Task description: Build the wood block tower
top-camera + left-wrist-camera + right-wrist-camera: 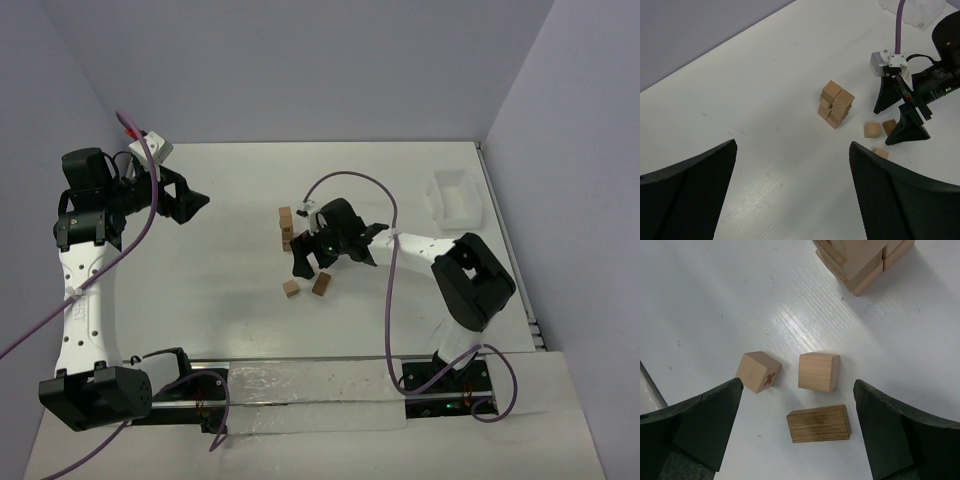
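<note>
Hovering low over three loose wood blocks (819, 371), the right gripper (797, 385) has its jaws spread wide with nothing between them. The three pieces lie apart from one another on the white table (220, 300). One is a pale cube (758, 371) bearing a small brown cross mark (770, 379) on one face, one is a plain pale cube, and one is a darker, longer piece (818, 423) lying flat nearest the camera. The cross is the only marking visible on any block.

Just beyond the loose pieces stands the tower (836, 105), a short, uneven stack near the middle of the table. From the left wrist view it looks two blocks wide, with two cubes side by side on top and at least three more below. The full count cannot be told.

At the far left of the table the left gripper (195, 200) is raised well away from the blocks. Its jaws are likewise parted and it carries nothing. One white translucent bin (455, 198) sits at the far right edge of the table, well apart from the stack.
</note>
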